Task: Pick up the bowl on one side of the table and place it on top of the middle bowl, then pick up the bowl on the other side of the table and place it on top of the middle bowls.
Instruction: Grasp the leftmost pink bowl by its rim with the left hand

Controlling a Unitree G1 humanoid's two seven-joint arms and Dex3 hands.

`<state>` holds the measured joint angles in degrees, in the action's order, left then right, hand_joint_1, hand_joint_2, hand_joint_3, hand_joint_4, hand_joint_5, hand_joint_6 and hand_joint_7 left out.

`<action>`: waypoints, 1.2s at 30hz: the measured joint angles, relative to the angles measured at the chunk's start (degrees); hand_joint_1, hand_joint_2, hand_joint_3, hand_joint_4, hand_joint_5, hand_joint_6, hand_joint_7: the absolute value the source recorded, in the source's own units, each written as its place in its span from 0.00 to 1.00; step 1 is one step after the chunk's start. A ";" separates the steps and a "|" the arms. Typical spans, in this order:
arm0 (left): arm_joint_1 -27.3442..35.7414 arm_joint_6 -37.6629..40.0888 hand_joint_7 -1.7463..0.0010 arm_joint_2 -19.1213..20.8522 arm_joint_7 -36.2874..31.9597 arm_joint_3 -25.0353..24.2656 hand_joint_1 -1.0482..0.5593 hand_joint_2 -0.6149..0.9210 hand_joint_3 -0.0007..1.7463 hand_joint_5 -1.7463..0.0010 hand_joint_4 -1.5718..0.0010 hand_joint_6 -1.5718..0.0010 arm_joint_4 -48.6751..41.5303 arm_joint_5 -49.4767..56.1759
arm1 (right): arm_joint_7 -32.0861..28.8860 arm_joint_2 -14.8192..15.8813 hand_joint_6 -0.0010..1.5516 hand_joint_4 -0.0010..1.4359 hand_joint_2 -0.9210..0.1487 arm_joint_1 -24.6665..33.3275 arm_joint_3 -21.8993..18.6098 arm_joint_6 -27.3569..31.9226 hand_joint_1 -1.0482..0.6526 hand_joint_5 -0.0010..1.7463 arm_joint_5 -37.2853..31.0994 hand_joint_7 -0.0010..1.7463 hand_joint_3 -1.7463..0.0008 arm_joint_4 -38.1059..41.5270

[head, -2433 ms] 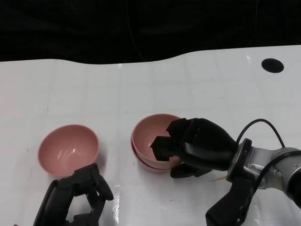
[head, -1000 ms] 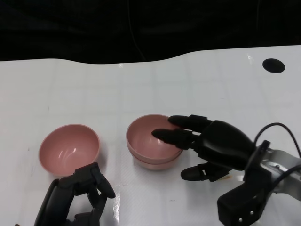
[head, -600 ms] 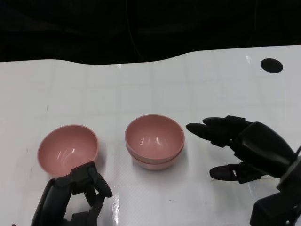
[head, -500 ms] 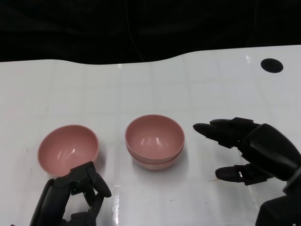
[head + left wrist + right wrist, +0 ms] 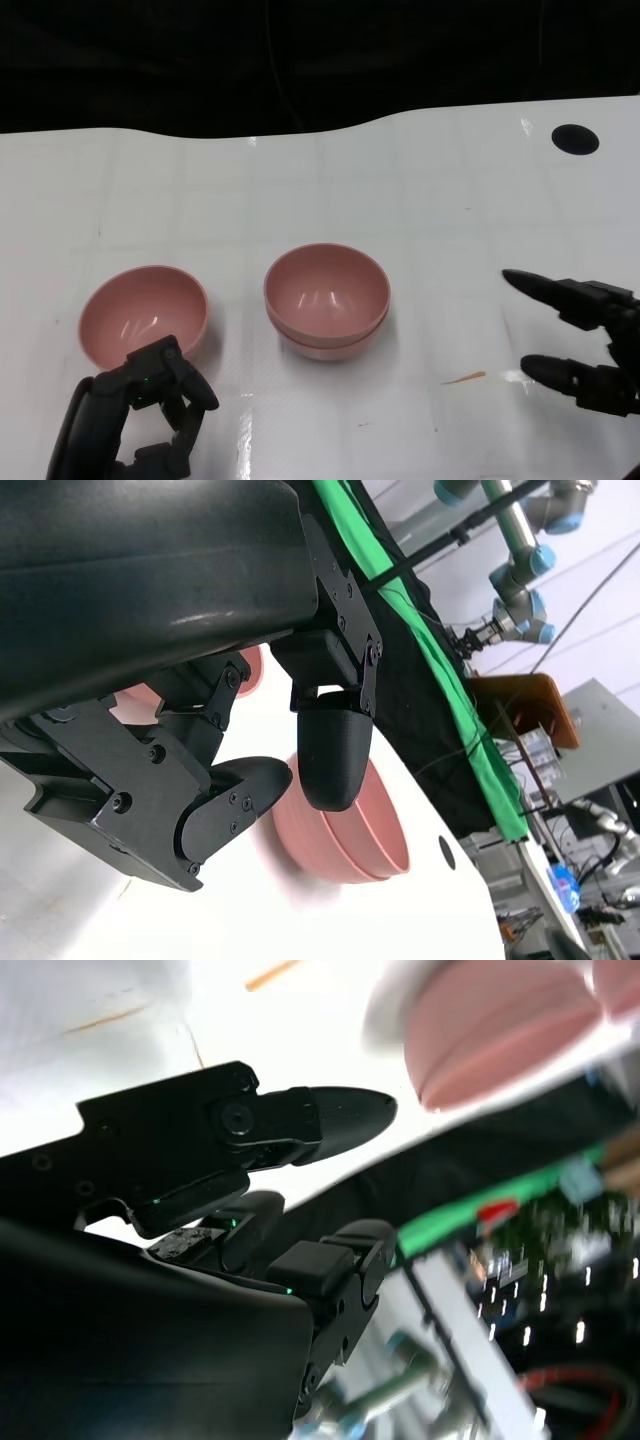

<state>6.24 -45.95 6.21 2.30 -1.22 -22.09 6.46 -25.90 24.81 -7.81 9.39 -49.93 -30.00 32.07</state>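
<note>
Two pink bowls sit nested as one stack (image 5: 327,300) at the middle of the white table (image 5: 420,200). A single pink bowl (image 5: 143,315) stands to its left. My left hand (image 5: 140,425) hovers just in front of that single bowl with its fingers curled in and nothing in them. My right hand (image 5: 585,340) is at the right edge, well clear of the stack, fingers spread and empty. The left wrist view shows the stack (image 5: 350,825) beyond my curled fingers (image 5: 335,755). In the right wrist view the stack (image 5: 500,1030) lies past a fingertip (image 5: 340,1112).
A black round hole (image 5: 575,139) marks the table's far right corner. A small orange sliver (image 5: 465,378) lies between the stack and my right hand. The table's far edge meets a dark backdrop. Green cloth (image 5: 440,680) and lab gear show beyond the table.
My right hand let go of the bowl it set on the middle bowl, opened, and drew back to the right edge. The left hand rose slightly in the picture.
</note>
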 measured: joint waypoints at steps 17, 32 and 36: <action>3.52 3.38 0.37 -0.79 -5.41 -4.85 0.49 0.82 0.48 0.20 0.61 0.56 10.88 2.76 | -11.08 -2.44 0.54 0.61 0.45 1.33 -4.51 -9.89 0.58 1.00 -1.86 0.81 0.26 11.92; 9.69 24.80 1.00 12.75 -1.97 -7.52 0.18 1.00 0.05 0.93 0.58 0.57 37.39 29.68 | -11.76 -4.49 0.49 0.60 0.45 1.47 -2.39 -10.79 0.60 1.00 -5.36 0.89 0.25 13.62; 8.17 27.02 1.00 15.54 -1.99 -6.74 0.16 0.99 0.01 0.96 0.56 0.57 37.83 34.43 | -12.44 -4.66 0.49 0.59 0.45 1.64 -1.90 -10.70 0.61 1.00 -6.63 0.88 0.25 13.52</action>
<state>14.41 -18.93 21.75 0.30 -7.97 15.74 40.90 -38.34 20.15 -6.17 7.49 -60.64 -36.63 45.59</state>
